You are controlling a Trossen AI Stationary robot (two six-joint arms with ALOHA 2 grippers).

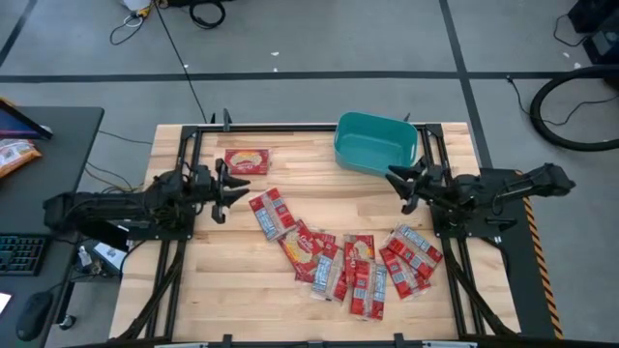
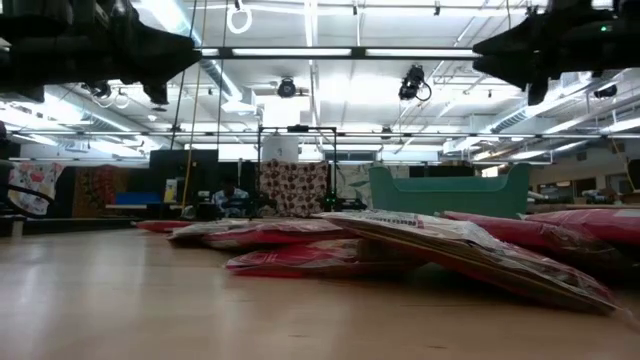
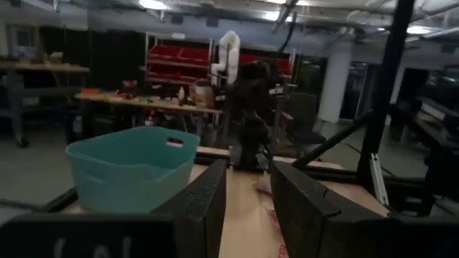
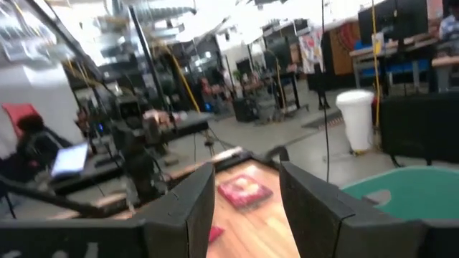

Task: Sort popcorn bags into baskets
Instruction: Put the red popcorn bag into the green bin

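Several red popcorn bags [image 1: 358,266] lie flat in a loose overlapping spread on the near half of the table, and they also show in the low view [image 2: 300,235]. One more red bag [image 1: 247,160] lies alone near the far left; the right wrist view shows it too [image 4: 245,190]. The teal basket [image 1: 375,143] stands at the far edge, right of centre, with no bag visible inside. My left gripper [image 1: 230,186] hovers open at mid-left, pointing toward the right. My right gripper [image 1: 401,184] hovers open just near of the basket, pointing left.
The black frame rails [image 1: 189,155] run along the table's left, right and far sides. Bare wood lies between the two grippers and along the near left. A dark desk with a keyboard [image 1: 19,253] and an orange-and-white packet [image 1: 14,155] stands left of the table.
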